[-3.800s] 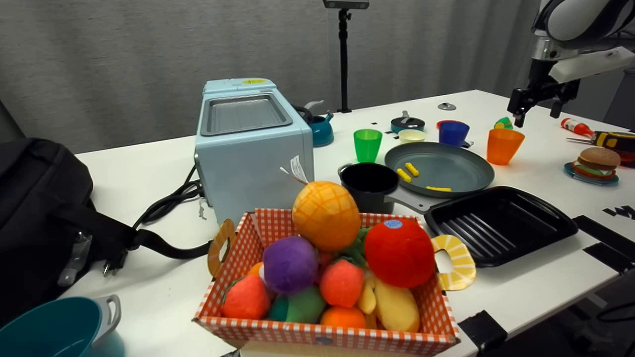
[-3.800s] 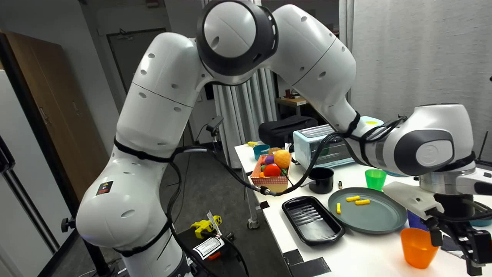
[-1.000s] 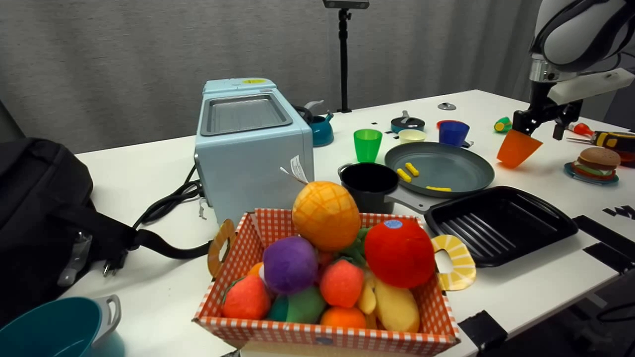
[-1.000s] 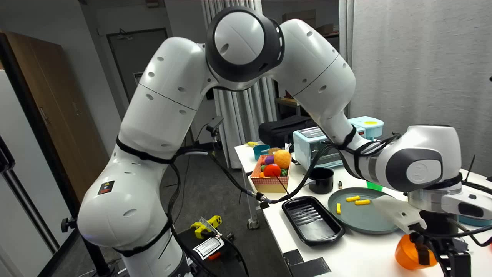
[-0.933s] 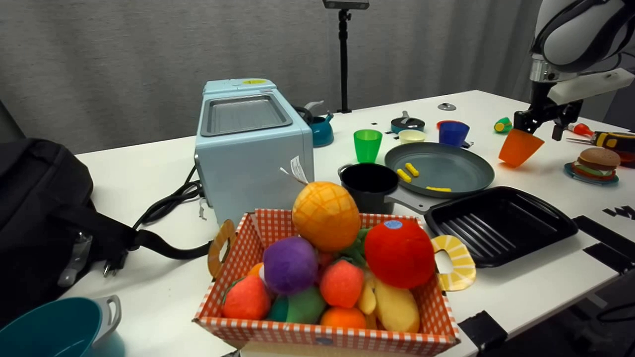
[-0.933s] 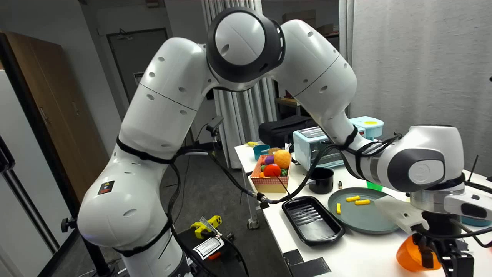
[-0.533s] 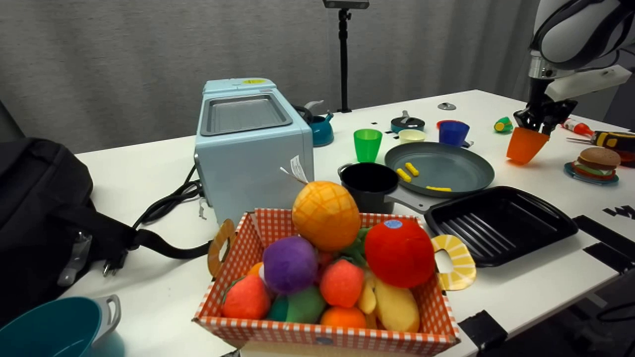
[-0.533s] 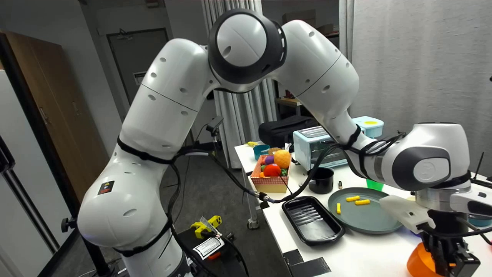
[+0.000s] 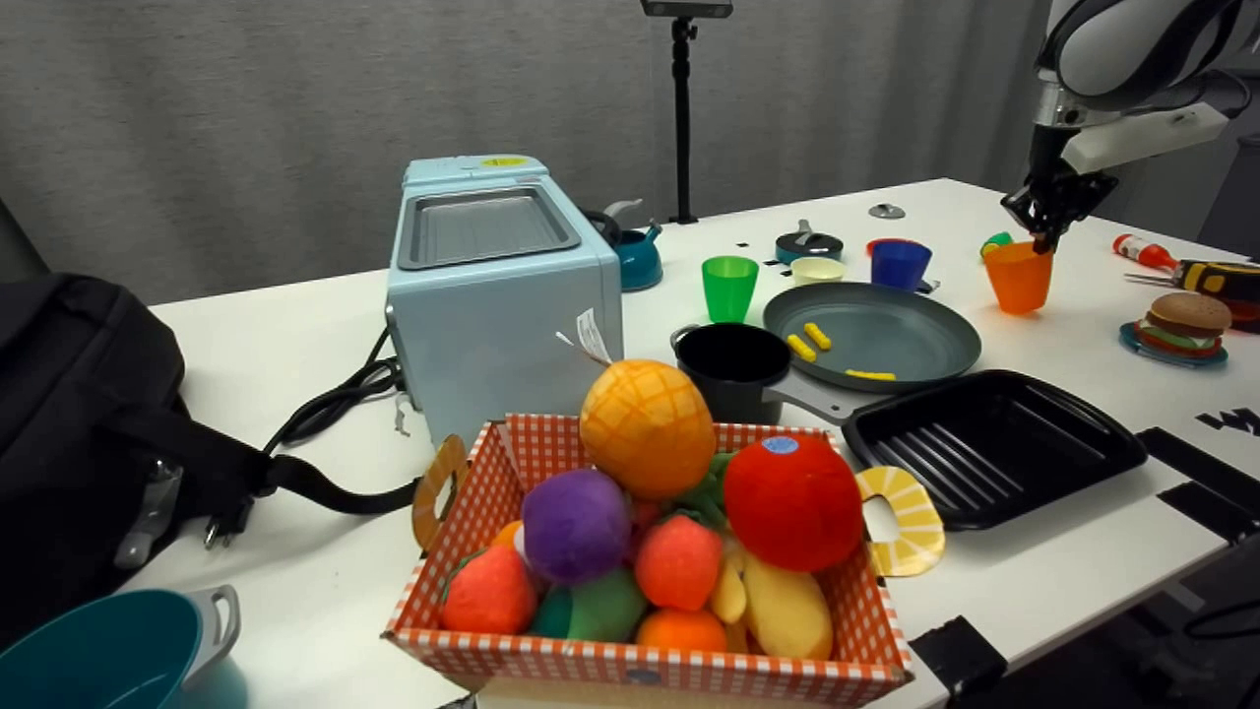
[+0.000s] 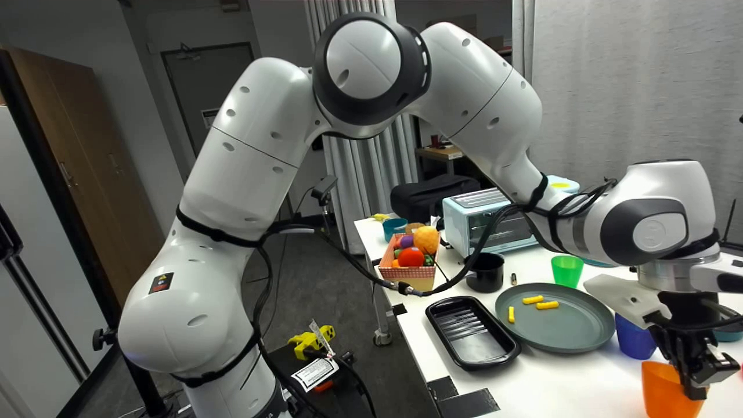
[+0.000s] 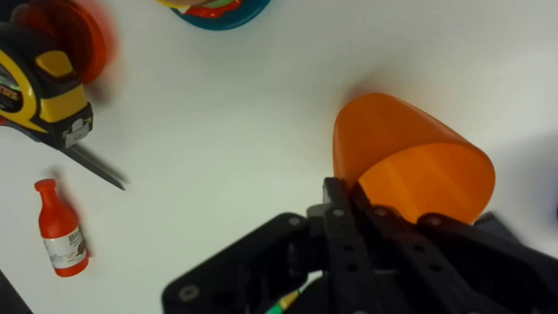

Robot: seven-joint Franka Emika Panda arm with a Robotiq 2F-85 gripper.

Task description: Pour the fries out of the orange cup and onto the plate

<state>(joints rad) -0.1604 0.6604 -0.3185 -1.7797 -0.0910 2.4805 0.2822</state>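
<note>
Wrist view: the orange cup (image 11: 409, 163) is pinched by the gripper (image 11: 345, 185) at one side of its rim, with one of the fingers (image 11: 335, 192) set outside the wall and the other reaching into the mouth. The cup is thus held just beside the fingertips, and it appears roughly upright in both exterior views. Whether the base is borne by the bench (image 11: 226, 144) below the gripper cannot be told.

Thin, fairly stiff plastic is suggested by the look: light to carry, with a little give at the edge under a hard squeeze. The surface seems smooth, so a swivel about the small pinch is more to be feared than a crack. Slow turns are called for, and a deeper bite down the wall would be the steadier hold.

In both exterior views three fries (image 10: 547, 305) are seen on the plate (image 10: 563, 332), well apart from the gripper. None is seen in the part of the cup's interior left uncovered by the gripper. The cup is judged to be only just gripped, and carrying it away seems to be what is left.
</note>
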